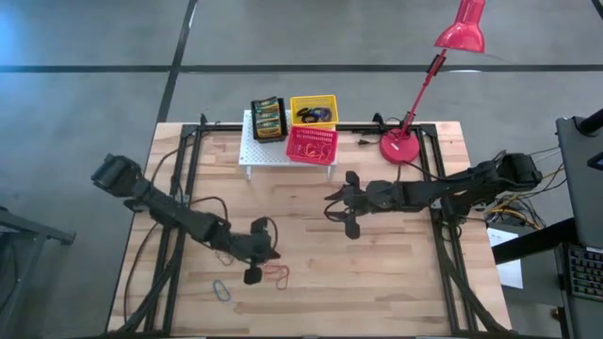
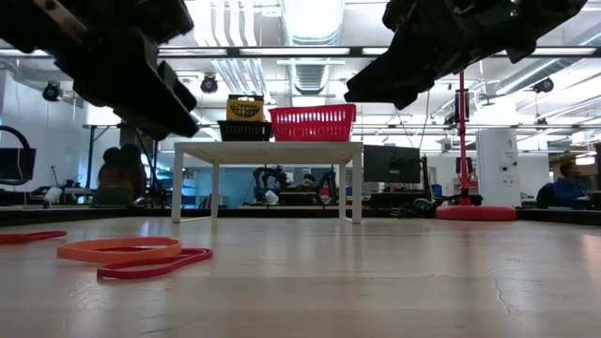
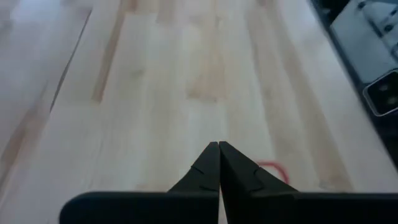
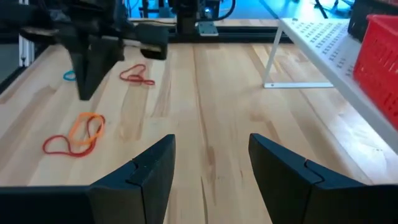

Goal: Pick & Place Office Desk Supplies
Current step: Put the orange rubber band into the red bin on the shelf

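My left gripper (image 1: 252, 273) (image 3: 219, 147) hangs shut just above the near-left part of the table, and nothing shows between its fingers. Red and orange elastic loops (image 1: 277, 273) (image 4: 78, 134) lie flat on the wood beside it. A blue loop (image 1: 221, 290) lies nearer the front edge. My right gripper (image 1: 337, 212) (image 4: 211, 155) is open and hovers over the middle of the table. On the white rack (image 1: 250, 153) at the far edge stand a pink-red basket (image 1: 312, 144) with loops inside, a yellow basket (image 1: 313, 110) with dark items, and a black basket holding a crayon box (image 1: 268, 118).
A red desk lamp (image 1: 403, 146) stands on the far right of the table, and its head reaches beyond the far edge. Cables run along both side rails. Bare wood lies between the two grippers and in front of the rack.
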Available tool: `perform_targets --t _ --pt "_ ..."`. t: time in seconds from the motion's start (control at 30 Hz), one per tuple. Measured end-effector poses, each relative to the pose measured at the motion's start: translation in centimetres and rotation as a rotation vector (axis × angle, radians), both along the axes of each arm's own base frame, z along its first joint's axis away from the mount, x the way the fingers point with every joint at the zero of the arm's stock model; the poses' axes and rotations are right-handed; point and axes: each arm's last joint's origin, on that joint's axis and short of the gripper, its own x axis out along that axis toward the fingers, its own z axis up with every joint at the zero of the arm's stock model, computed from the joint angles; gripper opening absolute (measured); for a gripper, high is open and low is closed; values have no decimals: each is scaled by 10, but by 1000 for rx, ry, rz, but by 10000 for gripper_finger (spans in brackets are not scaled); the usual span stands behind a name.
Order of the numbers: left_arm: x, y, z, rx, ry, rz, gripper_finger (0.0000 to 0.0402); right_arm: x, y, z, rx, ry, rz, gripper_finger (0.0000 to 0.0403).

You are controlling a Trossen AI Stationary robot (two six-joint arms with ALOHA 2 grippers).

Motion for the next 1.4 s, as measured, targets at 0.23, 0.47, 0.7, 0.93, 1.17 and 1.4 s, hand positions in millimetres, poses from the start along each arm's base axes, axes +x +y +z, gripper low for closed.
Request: perform_targets --t 0.23,0.47,0.7,0.93,1.17,1.4 --pt "-9 1 -17 -32 128 -33 63 2 0 -5 -1 14 0 201" --pt "-1 0 -42 -45 187 -5 155 4 0 -9 -2 24 0 201" --pt "1 0 -58 -49 235 27 112 4 0 -9 -1 22 1 201" --pt "5 -3 -53 -67 230 -2 8 4 0 -9 -1 24 2 201" --pt "24 0 1 61 57 3 2 4 0 -9 -1 23 1 201" --pt "40 39 55 331 -23 115 1 1 -2 -7 -74 32 -37 201"
